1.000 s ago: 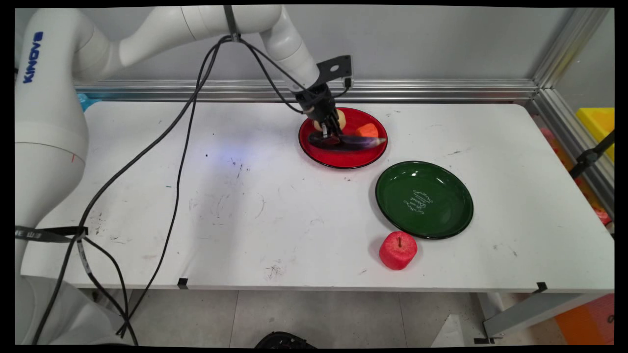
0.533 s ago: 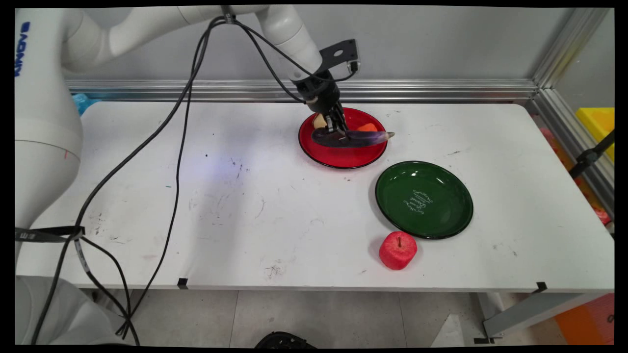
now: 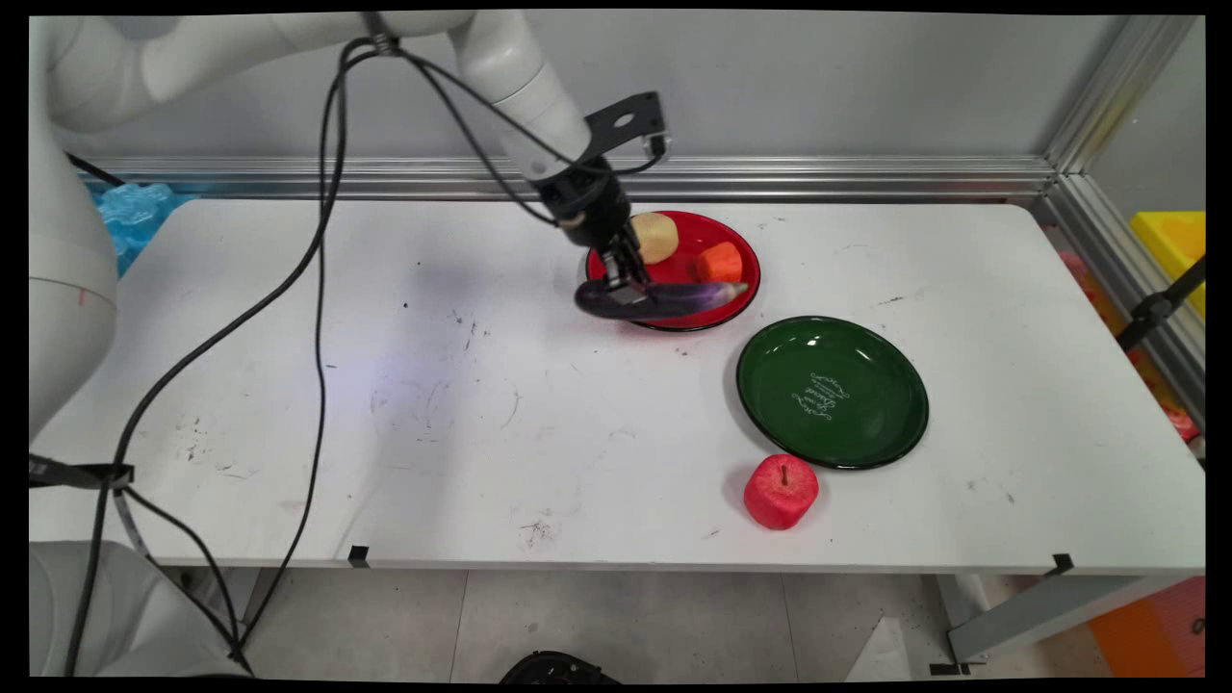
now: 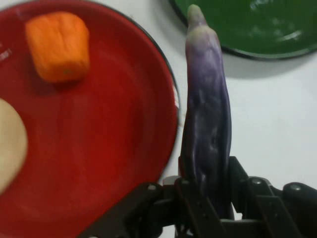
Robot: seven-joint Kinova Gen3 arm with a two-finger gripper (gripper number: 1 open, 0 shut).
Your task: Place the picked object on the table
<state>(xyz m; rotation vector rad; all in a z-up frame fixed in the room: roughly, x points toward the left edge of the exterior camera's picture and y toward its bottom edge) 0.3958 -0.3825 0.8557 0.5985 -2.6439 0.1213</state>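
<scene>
Main view: gripper (image 3: 626,286) pinches a purple eggplant (image 3: 664,300) near its thick end, held lengthwise above the near-left rim of the red plate (image 3: 736,294), off the table (image 3: 481,433). Red plate holds a potato (image 3: 654,237) at its far left and an orange carrot chunk (image 3: 720,262) to the right, apart. Green plate (image 3: 833,390) nearer and to the right holds nothing. Red apple (image 3: 781,491) sits on the table just beside its near-left rim. Hand view: eggplant (image 4: 205,114) clamped between the fingers (image 4: 190,203), tip toward the green plate (image 4: 247,25).
</scene>
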